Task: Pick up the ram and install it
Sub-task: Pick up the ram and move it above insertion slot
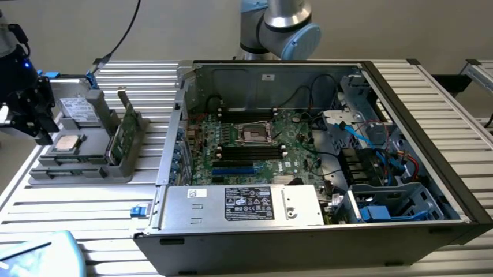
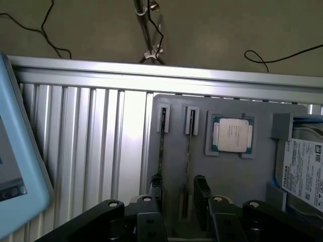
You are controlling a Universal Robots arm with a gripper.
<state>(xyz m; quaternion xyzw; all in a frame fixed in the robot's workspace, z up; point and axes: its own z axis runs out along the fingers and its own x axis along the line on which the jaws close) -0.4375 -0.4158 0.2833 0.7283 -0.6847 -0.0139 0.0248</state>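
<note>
Hand: the hand (image 2: 179,194) hangs low over the grey fixture (image 2: 242,176), at the exterior view's left. Its fingers (image 2: 202,189) are part open and pinch nothing.
Ram: the ram (image 2: 189,151) stands on edge in a slot of the fixture. It shows as a thin dark line running between the two fingers and is not yet lifted.
Neighbour: a second thin stick (image 2: 161,146) stands in the parallel slot just beside it, and its line runs right up to one finger.
Risk, wrong stick: that finger looks nearly in line with the neighbour. Coming straight down, it could land on that stick's top edge or wedge between the two.
Risk, skewed pinch: the ram is thin and narrow. Pads closing off-centre could tilt it, so that it binds in the slot or slips out on the way up.
Risk, nearby parts: the processor chip (image 2: 232,135) lies just beside the slots. The green bracketed card (image 1: 119,141) stands upright in the fixture, on the side facing the computer case (image 1: 254,78), so a low carry could clip it.
Risk, seating: the memory slots (image 1: 250,152) sit deep in the case near black cables (image 1: 308,95). A tilted stick would probably jam rather than seat.
Contact: no pad touches the ram yet.
</note>
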